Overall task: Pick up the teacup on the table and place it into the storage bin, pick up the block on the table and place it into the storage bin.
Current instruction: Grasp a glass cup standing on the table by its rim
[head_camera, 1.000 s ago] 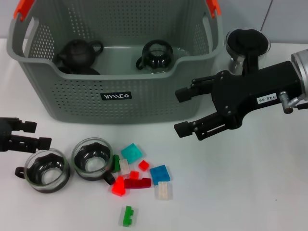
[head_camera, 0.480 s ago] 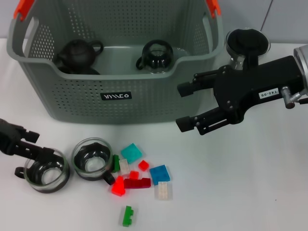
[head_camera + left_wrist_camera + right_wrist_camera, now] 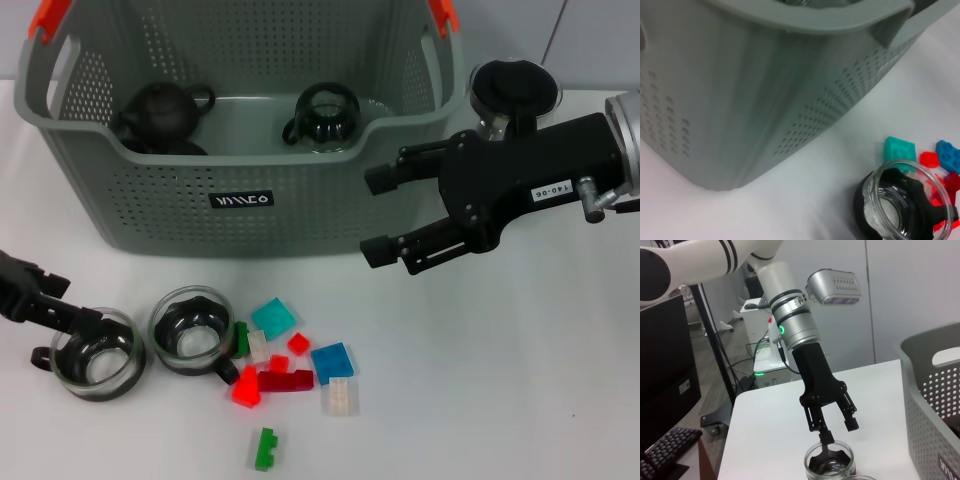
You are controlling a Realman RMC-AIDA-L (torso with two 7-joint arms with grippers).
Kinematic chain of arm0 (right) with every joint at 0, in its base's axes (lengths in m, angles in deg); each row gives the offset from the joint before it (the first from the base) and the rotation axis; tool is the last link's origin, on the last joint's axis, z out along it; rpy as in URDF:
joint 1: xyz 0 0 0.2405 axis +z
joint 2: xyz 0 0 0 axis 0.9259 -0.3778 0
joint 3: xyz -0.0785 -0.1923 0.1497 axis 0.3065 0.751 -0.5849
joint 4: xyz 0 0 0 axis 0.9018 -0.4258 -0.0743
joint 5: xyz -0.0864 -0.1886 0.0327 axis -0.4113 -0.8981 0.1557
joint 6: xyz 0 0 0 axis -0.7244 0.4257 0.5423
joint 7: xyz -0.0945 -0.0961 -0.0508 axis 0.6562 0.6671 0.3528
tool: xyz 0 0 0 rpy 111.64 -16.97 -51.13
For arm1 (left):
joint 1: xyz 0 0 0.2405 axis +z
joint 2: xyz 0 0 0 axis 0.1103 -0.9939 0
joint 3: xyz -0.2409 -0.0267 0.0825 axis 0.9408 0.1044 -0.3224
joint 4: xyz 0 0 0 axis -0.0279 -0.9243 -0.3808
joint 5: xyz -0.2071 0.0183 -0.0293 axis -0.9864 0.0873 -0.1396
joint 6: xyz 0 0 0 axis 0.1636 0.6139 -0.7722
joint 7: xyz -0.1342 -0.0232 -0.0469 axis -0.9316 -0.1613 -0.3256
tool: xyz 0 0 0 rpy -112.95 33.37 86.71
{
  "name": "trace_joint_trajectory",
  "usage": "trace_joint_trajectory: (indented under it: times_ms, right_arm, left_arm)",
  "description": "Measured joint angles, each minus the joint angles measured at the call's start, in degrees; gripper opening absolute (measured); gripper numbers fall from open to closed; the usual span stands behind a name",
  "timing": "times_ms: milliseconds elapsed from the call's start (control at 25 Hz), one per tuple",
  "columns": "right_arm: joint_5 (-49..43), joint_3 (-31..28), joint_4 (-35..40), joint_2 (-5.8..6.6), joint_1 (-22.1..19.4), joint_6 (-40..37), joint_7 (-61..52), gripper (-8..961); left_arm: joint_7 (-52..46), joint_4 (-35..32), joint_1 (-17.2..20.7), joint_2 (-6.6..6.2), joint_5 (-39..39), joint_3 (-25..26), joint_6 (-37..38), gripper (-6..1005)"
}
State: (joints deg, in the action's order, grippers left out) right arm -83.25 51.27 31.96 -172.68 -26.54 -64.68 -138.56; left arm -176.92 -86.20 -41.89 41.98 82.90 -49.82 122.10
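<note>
Two glass teacups with black inserts stand at the front left of the table, the left teacup [image 3: 95, 357] [image 3: 830, 463] and the right teacup [image 3: 192, 331] [image 3: 905, 210]. My left gripper [image 3: 75, 300] [image 3: 840, 431] is open at the left teacup, one finger down at its rim and the other outside it. Loose blocks lie beside the right teacup: teal [image 3: 273, 318], blue [image 3: 332, 361], red [image 3: 245, 388], green [image 3: 265, 449]. The grey-green storage bin [image 3: 240, 200] [image 3: 740, 100] stands behind them. My right gripper [image 3: 372, 216] hangs open and holds nothing at the bin's front right corner.
Inside the bin sit a dark teapot [image 3: 165, 110] and a glass cup [image 3: 325, 112]. A black-lidded glass vessel [image 3: 515, 95] stands right of the bin, behind my right arm. White table stretches at the front right.
My left gripper has tilted down and moved toward the front, bringing one finger onto the left teacup's rim. The right gripper barely moved beside the bin.
</note>
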Motion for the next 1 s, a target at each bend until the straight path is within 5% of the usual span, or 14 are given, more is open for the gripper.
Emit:
trace_joint_trajectory:
  times_ms: [680,1000]
  right_arm:
    - [0.34,-0.10,-0.01,0.26,0.03,1.21,0.28,927]
    - [0.44,-0.10,-0.09,0.11,0.04,1.57,0.77,927]
  left_arm:
    - [-0.27,2.89,-0.08,0.43,0.76,-2.46,-3.34,838]
    - [-1.31,2.84,-0.39,0.56,2.51,-3.51,-3.65,741]
